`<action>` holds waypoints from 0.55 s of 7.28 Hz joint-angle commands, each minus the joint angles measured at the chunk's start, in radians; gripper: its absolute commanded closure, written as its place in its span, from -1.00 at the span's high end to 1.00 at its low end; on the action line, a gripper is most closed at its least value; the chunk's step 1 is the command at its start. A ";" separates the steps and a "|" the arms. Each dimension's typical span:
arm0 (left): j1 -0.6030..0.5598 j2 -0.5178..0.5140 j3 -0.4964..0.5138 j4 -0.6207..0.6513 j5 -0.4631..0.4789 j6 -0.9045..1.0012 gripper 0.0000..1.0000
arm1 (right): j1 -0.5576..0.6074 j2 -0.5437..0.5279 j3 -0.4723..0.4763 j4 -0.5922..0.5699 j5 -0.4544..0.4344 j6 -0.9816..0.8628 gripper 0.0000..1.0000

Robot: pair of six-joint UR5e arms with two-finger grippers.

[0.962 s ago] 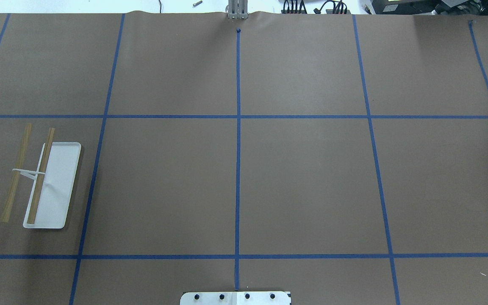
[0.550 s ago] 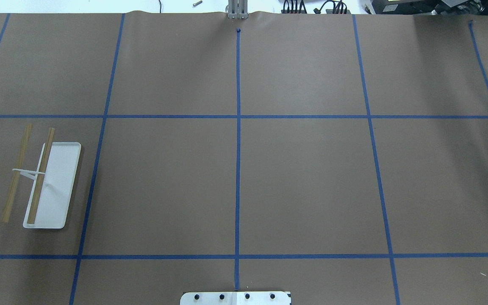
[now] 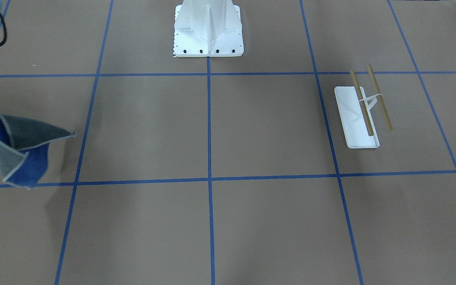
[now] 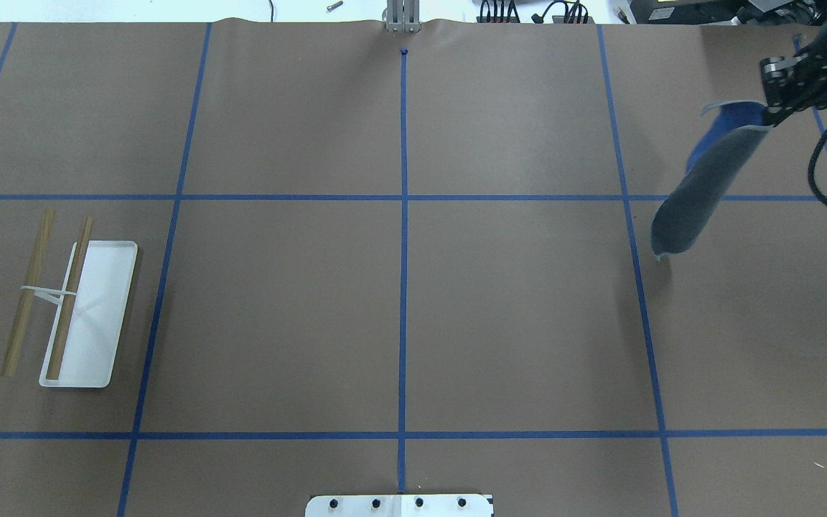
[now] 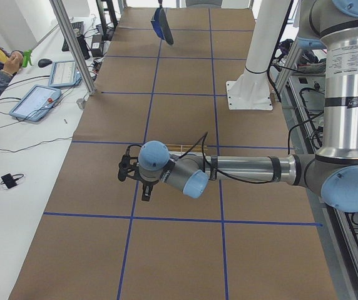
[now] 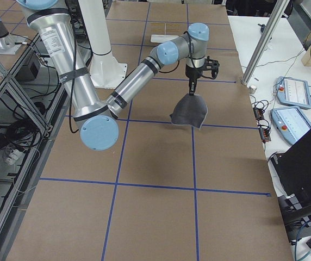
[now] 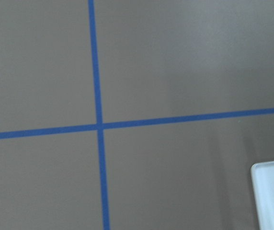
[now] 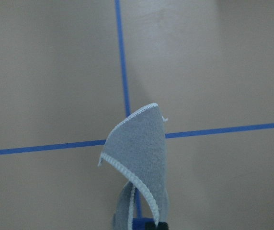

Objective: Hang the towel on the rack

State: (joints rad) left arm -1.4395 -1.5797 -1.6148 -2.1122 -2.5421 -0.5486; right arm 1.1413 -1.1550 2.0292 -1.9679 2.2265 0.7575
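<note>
towel look: small cloth (image 3: 22,154), grey on one face, bright blue on the other, with pale stitched edging. It is bunched at the top and fans out below. In the front view a grey flap sticks out sideways and blue shows in the fold and along the lower edge. In the overhead view (image 4: 701,194) it is mostly grey, with blue near the top.
towel position: in the air, hanging from the right gripper (image 4: 769,108) over the right, far part of the table (image 4: 514,309). Its lower tip is beside a blue tape line (image 4: 639,287). Its shadow falls apart from it, so it looks clear of the surface.
right gripper: fingers clamped on the towel's top corner. The cloth hangs straight down from the pinch in the right-side view (image 6: 190,111). In the right wrist view the grey face and edging (image 8: 142,158) fill the centre, and the pinch itself sits at the bottom edge, barely visible.
left gripper: hangs above the table near the rack (image 5: 146,190), with nothing visible in it. Can't tell how its fingers stand.
rack: upright on the left side of the table (image 4: 87,316). It has a flat white base, a thin white post and two parallel wooden rods, both bare. One rod is over the base's edge and the other overhangs the table. A corner of the base shows in the left wrist view (image 7: 271,196).
towel vs rack: well apart, on opposite sides of the table.
table: brown paper cover with a blue tape grid.
</note>
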 commanded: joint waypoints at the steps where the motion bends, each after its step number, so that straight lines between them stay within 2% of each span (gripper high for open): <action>1: 0.085 -0.077 -0.001 -0.107 -0.007 -0.343 0.96 | -0.182 0.142 0.048 0.001 -0.014 0.385 -1.00; 3: 0.171 -0.188 -0.002 -0.164 -0.007 -0.756 0.96 | -0.317 0.307 -0.021 0.048 -0.100 0.662 -1.00; 4: 0.207 -0.210 -0.010 -0.214 0.005 -0.825 0.96 | -0.343 0.355 -0.070 0.132 -0.103 0.794 -1.00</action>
State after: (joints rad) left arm -1.2813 -1.7435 -1.6185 -2.2745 -2.5467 -1.2169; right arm 0.8492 -0.8778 2.0154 -1.9166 2.1456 1.3794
